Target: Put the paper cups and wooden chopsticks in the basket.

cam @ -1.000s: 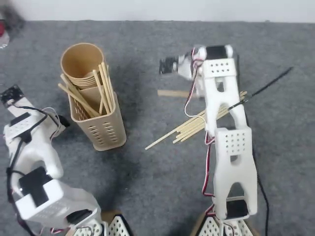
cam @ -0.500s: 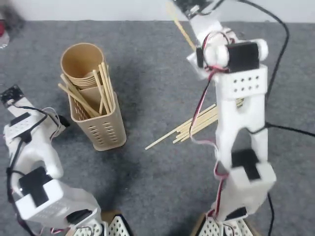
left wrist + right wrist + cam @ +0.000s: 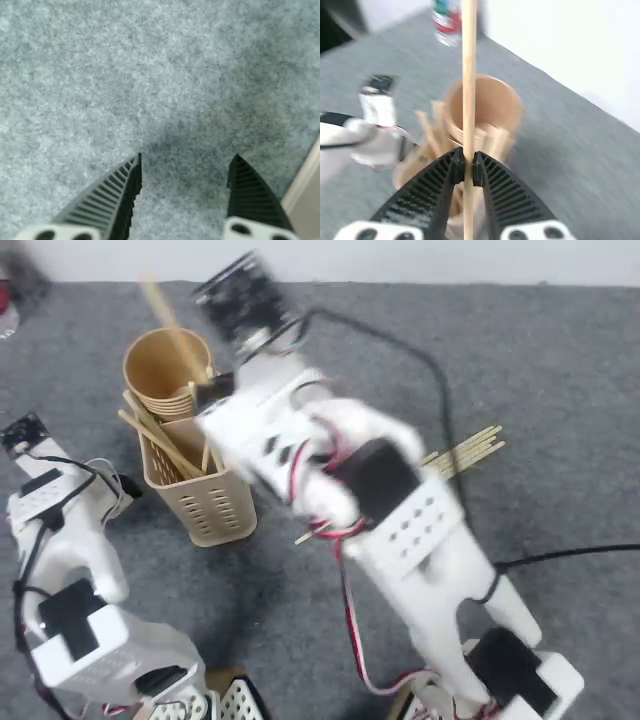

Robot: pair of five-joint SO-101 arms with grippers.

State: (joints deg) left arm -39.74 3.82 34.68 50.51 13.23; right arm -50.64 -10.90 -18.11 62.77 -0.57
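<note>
R gripper (image 3: 468,162) is clamping a chopstick (image 3: 468,75) over the basket (image 3: 205,505), prob needing lowering + release next; L gripper (image 3: 185,167) is hanging, jaws apart.

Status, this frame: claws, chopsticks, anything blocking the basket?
Right claw shut on chopstick, over basket. Left claw open over carpet. Loose chopsticks on carpet. Basket holds cup stack.

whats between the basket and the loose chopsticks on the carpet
In the high view the right arm lies across the gap between basket and loose chopsticks, above grey carpet. The right gripper is shut on a chopstick.
</note>
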